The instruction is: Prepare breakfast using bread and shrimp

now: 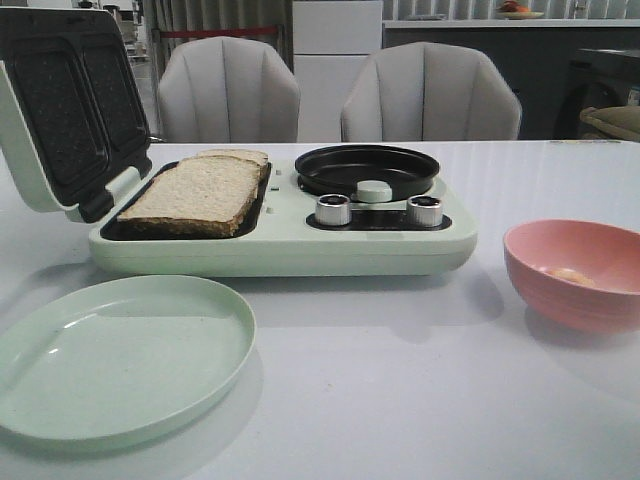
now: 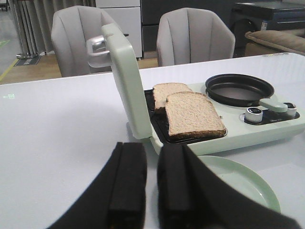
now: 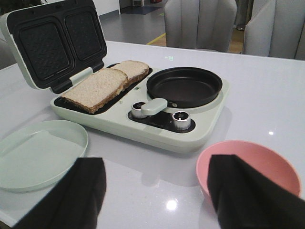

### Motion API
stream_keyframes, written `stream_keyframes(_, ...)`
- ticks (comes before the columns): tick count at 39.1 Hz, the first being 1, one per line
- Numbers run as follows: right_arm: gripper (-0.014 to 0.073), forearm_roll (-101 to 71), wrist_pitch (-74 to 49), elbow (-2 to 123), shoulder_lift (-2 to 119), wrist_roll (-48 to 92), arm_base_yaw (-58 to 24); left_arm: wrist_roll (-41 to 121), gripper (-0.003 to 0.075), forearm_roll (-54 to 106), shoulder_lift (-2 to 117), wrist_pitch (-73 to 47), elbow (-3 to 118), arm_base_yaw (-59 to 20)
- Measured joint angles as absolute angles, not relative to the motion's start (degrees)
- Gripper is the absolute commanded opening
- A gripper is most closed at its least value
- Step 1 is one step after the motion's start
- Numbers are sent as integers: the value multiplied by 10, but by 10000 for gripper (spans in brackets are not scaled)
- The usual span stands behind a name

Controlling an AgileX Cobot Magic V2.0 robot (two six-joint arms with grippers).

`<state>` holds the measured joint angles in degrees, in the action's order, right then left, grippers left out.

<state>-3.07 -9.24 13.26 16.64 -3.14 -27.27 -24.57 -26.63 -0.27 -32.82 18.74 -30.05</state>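
Observation:
Two slices of bread (image 1: 195, 190) lie overlapping on the dark grill tray of the pale green breakfast maker (image 1: 280, 245), whose lid (image 1: 60, 110) stands up. A small pale orange piece of shrimp (image 1: 567, 274) sits in the pink bowl (image 1: 560, 300) at the right. Neither gripper shows in the front view. My left gripper (image 2: 152, 191) hovers over the table near the bread (image 2: 193, 114), fingers drawn to a narrow slit with nothing between. My right gripper (image 3: 155, 191) is wide open over bare table, one finger (image 3: 243, 191) covering part of the pink bowl (image 3: 267, 162).
An empty black pan (image 1: 365, 170) sits on the maker's right half above two silver knobs (image 1: 333, 209). An empty pale green plate (image 1: 120, 360) lies at the front left. Two grey chairs (image 1: 228, 90) stand behind the table.

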Motion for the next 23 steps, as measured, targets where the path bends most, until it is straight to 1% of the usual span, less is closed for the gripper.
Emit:
stream_keyframes(4,549,-31,-103,129,166,-31,-273,-246,195,-274,-3,-323,187,-301)
stream_keyframes(7,549,-31,-110,128,166,-32,-273,-246,223,-276,-3,-310,187,-301)
stream_keyframes(9,549,-31,-111,128,166,-32,-273,-246,254,-277,-3,-303,187,-301)
stream_keyframes(12,549,-31,-111,128,166,-32,-273,-249,321,-277,5,-297,191,-301)
stream_keyframes(16,549,-32,-111,128,166,-32,-273,-267,389,-278,48,-290,209,-301)
stream_keyframes(18,549,-32,-111,128,166,-32,-273,-284,400,-281,78,-280,223,-301)
stream_keyframes(23,549,-32,-111,128,166,-32,-273,-345,400,-307,154,-258,266,-301)
